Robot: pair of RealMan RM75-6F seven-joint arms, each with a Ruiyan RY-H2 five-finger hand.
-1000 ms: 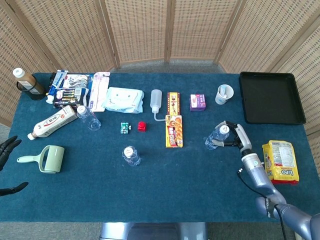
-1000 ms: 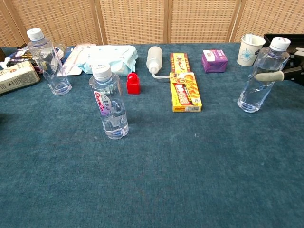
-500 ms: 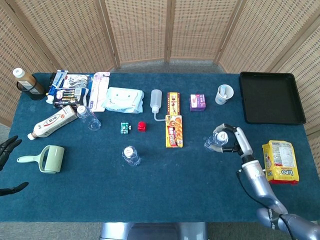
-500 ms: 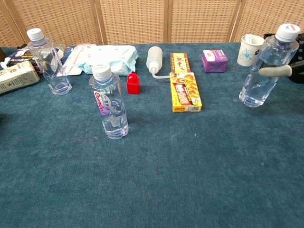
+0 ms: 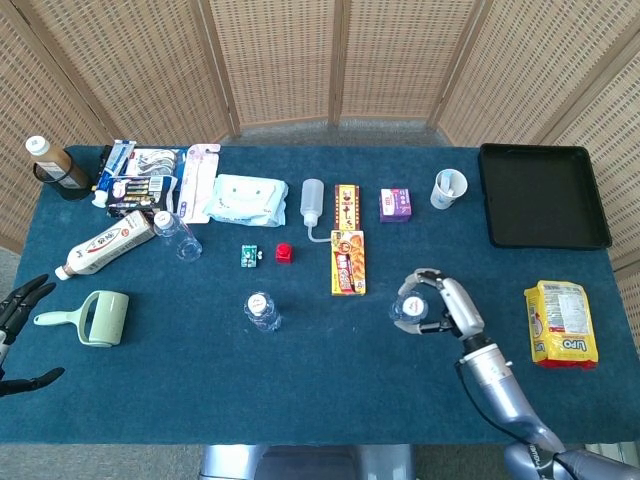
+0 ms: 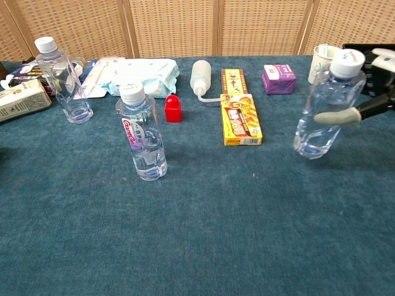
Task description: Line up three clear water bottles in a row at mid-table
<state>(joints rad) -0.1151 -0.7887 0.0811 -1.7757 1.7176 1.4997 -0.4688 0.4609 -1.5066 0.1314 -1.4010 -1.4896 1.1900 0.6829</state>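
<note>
From the head view: right hand [image 5: 440, 305] at four o'clock of mid-table, clamped around a clear bottle [image 5: 408, 307], well right of the labelled bottle [image 5: 261, 310] standing near centre. Third bottle [image 5: 178, 234] at ten o'clock, just beside the toothpaste box [image 5: 104, 244]. Left hand [image 5: 22, 330] at the nine o'clock edge, fingers apart, gripping nothing.

From the chest view: held bottle [image 6: 325, 106] at three o'clock, tilted, base just above the blue cloth [image 6: 203, 234], fingers [image 6: 336, 116] wrapped across its middle. Labelled bottle [image 6: 143, 135] upright at nine o'clock; third bottle [image 6: 62, 81] upright at ten o'clock.
</note>
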